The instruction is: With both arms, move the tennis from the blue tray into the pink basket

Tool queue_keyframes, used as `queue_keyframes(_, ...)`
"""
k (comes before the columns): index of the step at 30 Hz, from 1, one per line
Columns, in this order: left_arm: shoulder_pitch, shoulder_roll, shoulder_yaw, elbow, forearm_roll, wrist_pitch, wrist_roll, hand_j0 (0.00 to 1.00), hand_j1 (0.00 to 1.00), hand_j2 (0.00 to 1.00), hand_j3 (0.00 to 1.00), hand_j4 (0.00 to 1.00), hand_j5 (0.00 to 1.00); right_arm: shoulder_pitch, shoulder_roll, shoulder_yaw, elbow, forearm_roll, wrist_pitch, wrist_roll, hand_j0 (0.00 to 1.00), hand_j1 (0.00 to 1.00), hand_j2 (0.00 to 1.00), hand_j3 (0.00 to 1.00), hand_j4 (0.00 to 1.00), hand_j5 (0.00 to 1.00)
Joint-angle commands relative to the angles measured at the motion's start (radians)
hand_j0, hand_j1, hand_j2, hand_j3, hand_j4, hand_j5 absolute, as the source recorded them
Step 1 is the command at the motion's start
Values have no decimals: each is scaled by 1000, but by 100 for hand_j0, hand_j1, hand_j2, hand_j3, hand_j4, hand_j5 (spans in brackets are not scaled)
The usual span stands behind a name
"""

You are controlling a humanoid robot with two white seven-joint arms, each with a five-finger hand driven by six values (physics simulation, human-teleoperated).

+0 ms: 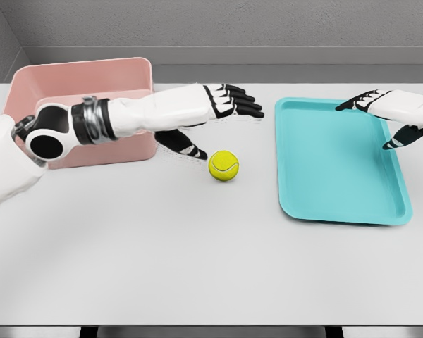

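Note:
A yellow-green tennis ball [224, 165] lies on the grey table between the pink basket [84, 77] and the blue tray [338, 169]. My left hand [215, 123] hovers just above and left of the ball, fingers stretched out flat, thumb [187, 146] pointing down toward it, holding nothing. My right hand [384, 120] hangs over the tray's far right edge with its fingers spread and nothing in them. The tray holds nothing. My left forearm hides part of the basket's front wall.
The table's front half stretches wide below the ball and tray. A grey wall runs behind the table's back edge [211, 84].

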Motion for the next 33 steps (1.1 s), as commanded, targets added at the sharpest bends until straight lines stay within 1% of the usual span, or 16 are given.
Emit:
queue_keyframes(1, -2, 5, -115, 64, 77, 1, 0, 100, 100, 100, 100, 100, 100, 0, 1, -1, -2, -6, 3, 0, 100, 100, 100, 100, 100, 100)
queue_keyframes(7, -57, 13, -241, 177, 200, 1, -3, 100, 100, 100, 100, 100, 100, 5, 1, -1, -2, -7, 3, -2, 100, 100, 100, 100, 100, 100)
queue_keyframes(9, -58, 13, -243, 202, 215, 1, -15, 100, 100, 100, 100, 100, 100, 5, 1, -1, 0, -6, 3, -2, 100, 100, 100, 100, 100, 100)
queue_keyframes(11, -58, 13, -241, 214, 233, 1, -76, 100, 100, 100, 100, 100, 100, 5, 3, -1, 0, -6, 3, -2, 100, 100, 100, 100, 100, 100)
queue_keyframes(13, -60, 13, -240, 237, 241, 1, -80, 100, 100, 100, 100, 100, 100, 6, -3, -1, -2, -6, 3, -2, 100, 100, 100, 100, 100, 100)
queue_keyframes(15, -61, 2, -238, 260, 247, 1, -121, 100, 100, 100, 100, 100, 100, 8, -5, -1, -2, -6, 3, -2, 100, 100, 100, 100, 100, 100)
queue_keyframes(17, -66, -5, -236, 263, 264, 1, -126, 100, 100, 100, 100, 100, 100, 14, -6, -1, -3, -6, 3, -2, 100, 100, 100, 100, 100, 100)
queue_keyframes(19, -66, -42, -226, 301, 264, 1, -126, 100, 100, 100, 100, 100, 100, 14, -8, -1, -5, -6, 3, 0, 100, 100, 100, 100, 100, 100)
queue_keyframes(21, -68, -59, -223, 311, 279, 1, -126, 100, 100, 100, 100, 100, 100, 14, -9, -1, -5, -6, 3, 12, 100, 100, 100, 100, 100, 100)
queue_keyframes(22, -66, -70, -221, 311, 281, 1, -126, 100, 100, 100, 100, 100, 100, 14, -3, -20, -5, -6, 3, 12, 100, 100, 100, 100, 100, 100)
queue_keyframes(23, -64, -76, -221, 311, 282, 1, -126, 100, 100, 100, 100, 100, 100, 55, 4, -87, -5, -6, 3, 12, 100, 100, 100, 100, 100, 100)
queue_keyframes(24, -64, -78, -221, 311, 282, 1, -124, 100, 100, 100, 100, 100, 100, 77, 8, -118, -8, -6, 3, 12, 100, 100, 100, 100, 100, 100)
queue_keyframes(27, -61, -104, -221, 323, 279, 1, -124, 100, 100, 100, 100, 100, 100, 78, 4, -117, -6, -6, 3, 12, 100, 100, 100, 100, 100, 100)
queue_keyframes(33, -60, -111, -223, 326, 270, 1, -118, 100, 100, 100, 100, 100, 100, 78, 0, -115, -14, -6, 3, 12, 100, 100, 100, 100, 100, 100)
